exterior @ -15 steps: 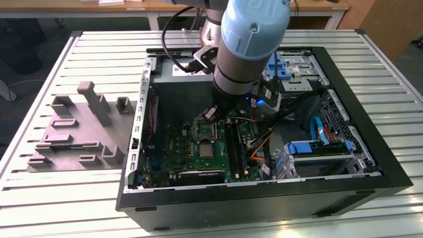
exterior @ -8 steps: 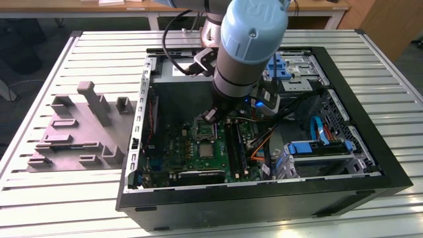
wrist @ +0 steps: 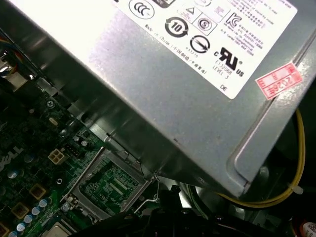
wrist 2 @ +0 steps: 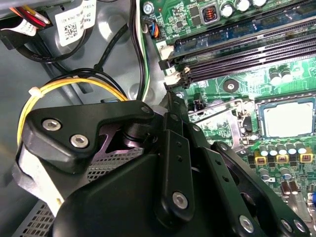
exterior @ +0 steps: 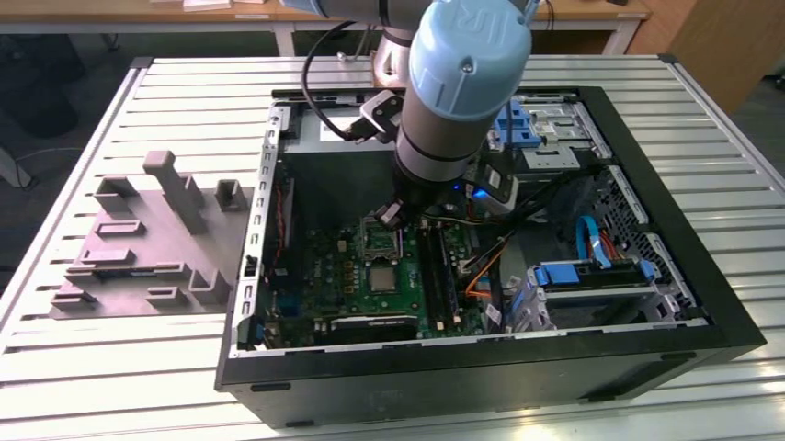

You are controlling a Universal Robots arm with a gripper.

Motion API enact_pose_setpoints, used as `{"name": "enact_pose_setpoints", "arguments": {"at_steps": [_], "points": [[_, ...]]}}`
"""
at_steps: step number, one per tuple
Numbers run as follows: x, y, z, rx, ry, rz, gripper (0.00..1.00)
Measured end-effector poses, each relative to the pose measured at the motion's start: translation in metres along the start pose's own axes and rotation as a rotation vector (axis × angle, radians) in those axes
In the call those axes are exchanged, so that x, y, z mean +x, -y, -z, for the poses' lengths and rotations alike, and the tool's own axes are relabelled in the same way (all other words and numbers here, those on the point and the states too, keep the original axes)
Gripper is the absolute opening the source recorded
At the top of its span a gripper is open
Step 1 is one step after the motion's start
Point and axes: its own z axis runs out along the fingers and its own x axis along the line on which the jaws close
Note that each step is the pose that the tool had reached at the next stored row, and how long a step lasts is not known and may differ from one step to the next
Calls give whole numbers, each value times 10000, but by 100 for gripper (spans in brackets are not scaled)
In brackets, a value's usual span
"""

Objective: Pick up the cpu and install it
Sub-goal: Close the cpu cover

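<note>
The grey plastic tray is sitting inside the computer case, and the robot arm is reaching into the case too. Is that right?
Not quite. In the exterior view the grey plastic tray lies on the table outside the computer case, on the exterior view's left. The robot arm does reach into the case.

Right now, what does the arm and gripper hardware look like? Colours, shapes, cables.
The arm is a thick silver-grey tube with a light-blue round joint cap, and a black cable loops along it. The gripper in the second wrist view is matte black: flat linkage bars pinned with silver screws.
</note>
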Motion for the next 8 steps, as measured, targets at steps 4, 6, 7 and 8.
{"name": "enact_pose_setpoints", "arguments": {"at_steps": [4, 6, 7, 8], "points": [[-4, -3, -21, -3, 2, 1, 11], [-3, -2, -34, -3, 2, 0, 11], [-3, -1, -38, 0, -1, 0, 11], [-3, -1, -41, 6, -6, -1, 11]]}}
